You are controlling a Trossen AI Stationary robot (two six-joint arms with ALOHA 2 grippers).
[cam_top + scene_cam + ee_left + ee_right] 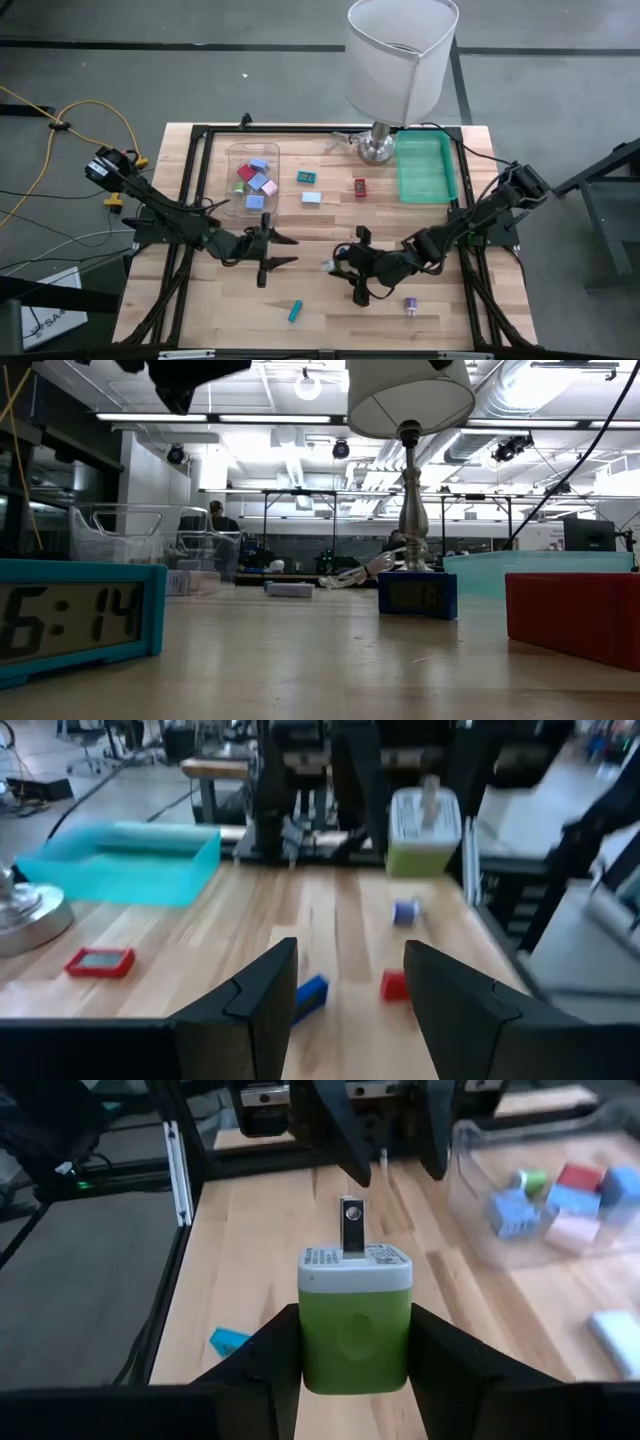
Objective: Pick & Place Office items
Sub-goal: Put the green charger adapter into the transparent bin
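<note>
My right gripper [338, 266] is above the table's middle, shut on a green plug adapter [355, 1330] with a white top and metal prongs [351, 1230]. Facing it from the left, my left gripper [290, 251] stands open with nothing between its fingers [250, 1005]; its wrist view shows the adapter [423, 830] a short way ahead. Small office items lie flat on the wood: a teal clock [307, 177], a light blue block [311, 197], a red piece [360, 187], a teal bit [295, 311] and a purple bit [410, 304]. My right gripper pinches the adapter's green body [310, 1342] by two opposite sides between its two fingers. The fingers come from the table's right, slanting a little downward. The adapter is lifted clear of the table, and its white pronged end points away from the fingers toward my left gripper.
A clear container [233, 165] with several coloured pieces stands at the far left. A green tray [425, 168] sits at the far right beside a white-shaded lamp [400, 60]. Black frame rails [190, 190] run along the table's sides.
</note>
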